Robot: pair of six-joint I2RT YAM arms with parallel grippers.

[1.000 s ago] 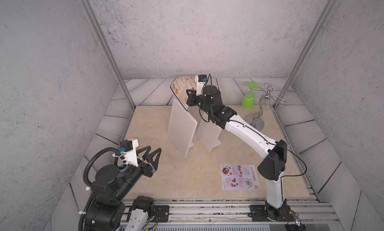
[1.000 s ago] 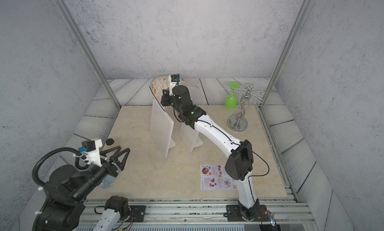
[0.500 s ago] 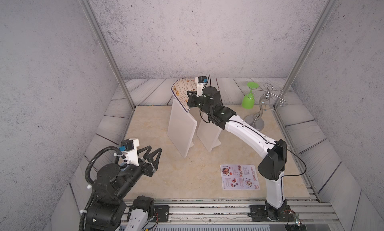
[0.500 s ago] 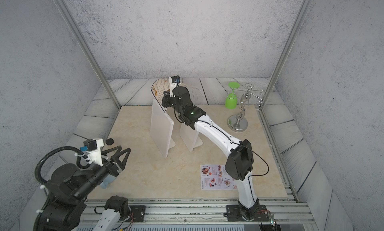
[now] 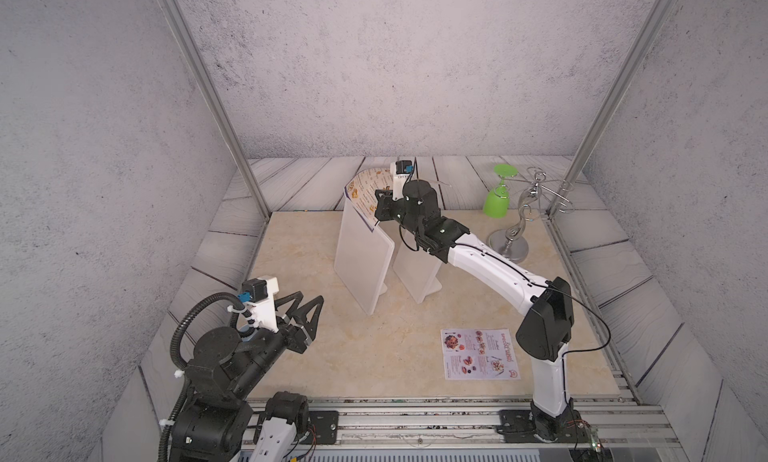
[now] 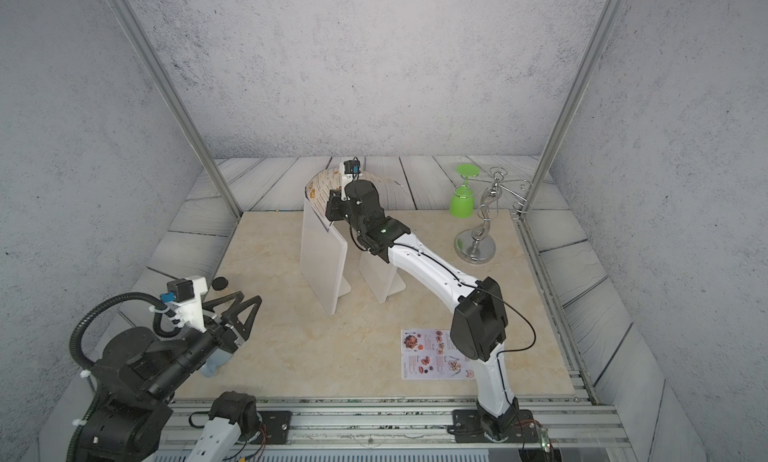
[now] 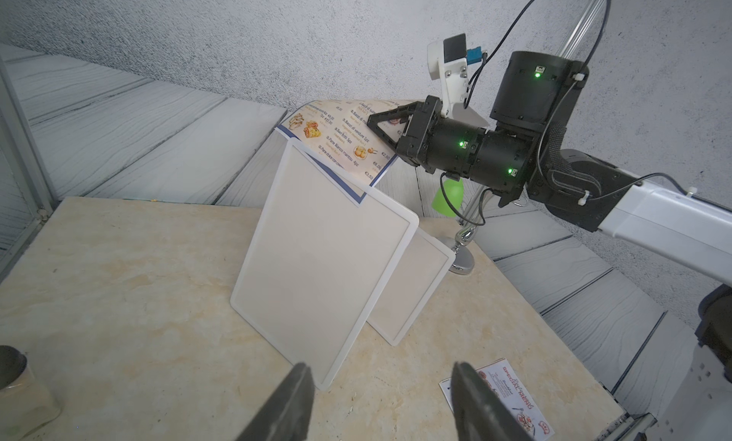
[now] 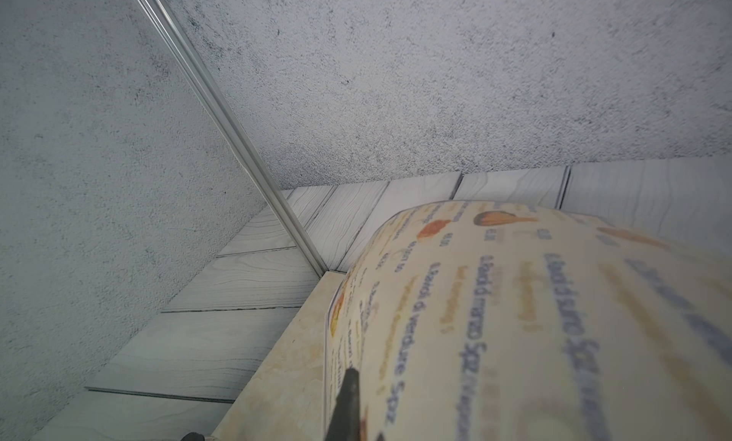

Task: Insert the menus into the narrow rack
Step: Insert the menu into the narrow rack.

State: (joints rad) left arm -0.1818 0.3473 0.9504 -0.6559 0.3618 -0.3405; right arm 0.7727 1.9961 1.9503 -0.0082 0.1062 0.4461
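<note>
Right now your right fingers [image 7: 390,113] are clenched on the large menu [image 7: 340,132], pinching the cream, blue-bordered sheet partway up so that it bows in an arch above them. The sheet's lower blue edge lies along the top edge of the tall rack [image 5: 361,264], a white framed panel standing on the desk [image 5: 291,273] toward its far edge. You cannot tell from these views whether that edge sits inside the slot or only rests against the frame. Just behind the tall rack, on the side of your right arm, stands the short rack [image 5: 415,277], with the arm reaching over it.

Your left fingers [image 5: 309,310] are spread apart and hold nothing, poised above the near left corner of the desk and aimed toward the racks.

The small menu [image 5: 478,354] lies flat, face up, near the desk's near edge toward the right corner, beside your right arm and well apart from both racks. At the far right corner a green glass [image 5: 498,194] hangs upside down from a silver stand [image 5: 519,227].
</note>
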